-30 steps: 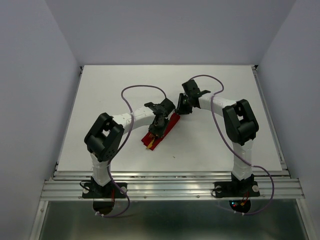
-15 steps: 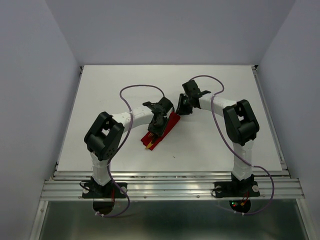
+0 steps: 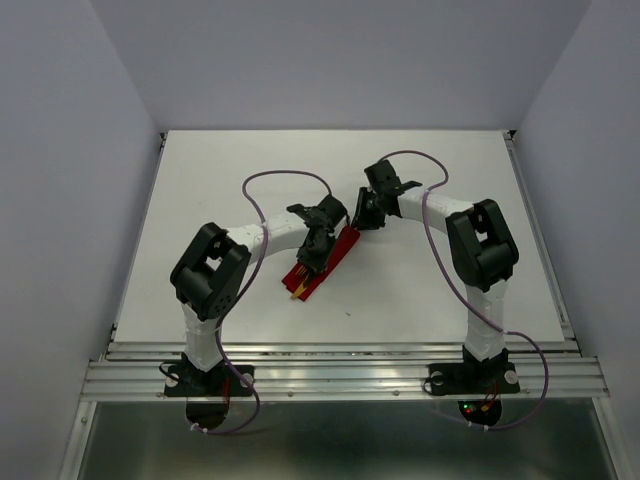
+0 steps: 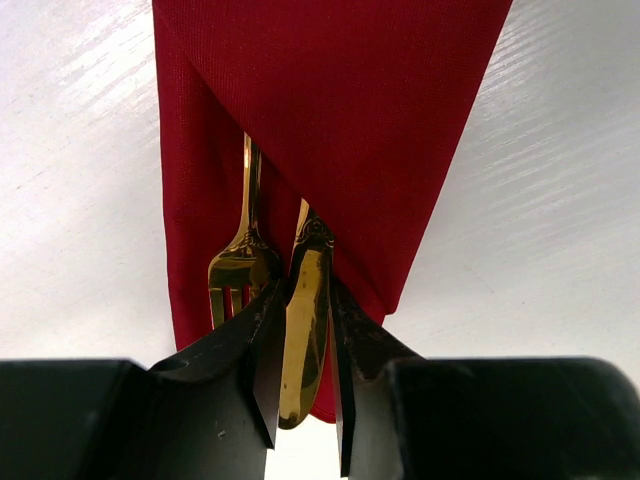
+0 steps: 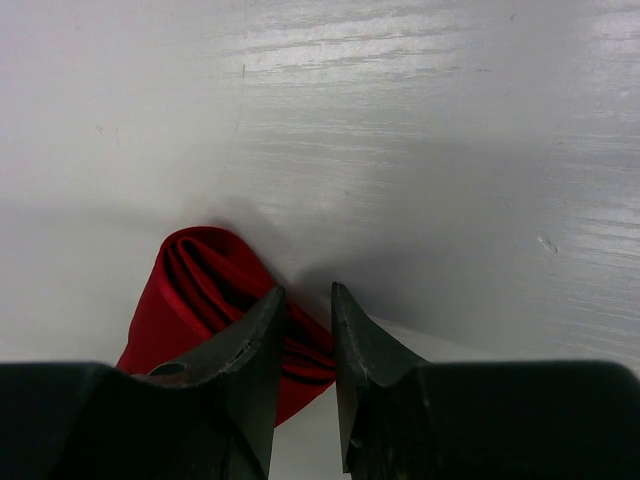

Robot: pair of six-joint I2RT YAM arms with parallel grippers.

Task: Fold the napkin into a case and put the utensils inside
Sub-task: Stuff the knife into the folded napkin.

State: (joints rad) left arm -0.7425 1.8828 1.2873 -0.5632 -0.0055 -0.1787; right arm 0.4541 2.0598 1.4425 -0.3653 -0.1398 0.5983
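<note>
The red napkin (image 3: 340, 248) lies folded into a narrow case (image 4: 340, 110) slanting across the table's middle. The utensils stick out of its near open end. The gold fork (image 4: 238, 270) lies on the left. The gold knife (image 4: 303, 340) lies beside it, its blade between the fingers of my left gripper (image 4: 305, 290), which is shut on it. My left gripper (image 3: 310, 262) hovers over the case's middle. At the case's far end, my right gripper (image 5: 308, 290) has its narrow jaws on the folded layers of the napkin (image 5: 190, 290).
The white table (image 3: 200, 200) spreads around the case on all sides. Purple cables (image 3: 285, 175) loop above both arms. Grey walls stand on the left, right and back. A metal rail (image 3: 340, 375) runs along the near edge.
My left gripper's jaws have narrowed onto the knife, and the wrist has shifted only slightly. The right arm and the case have stayed where they were.
</note>
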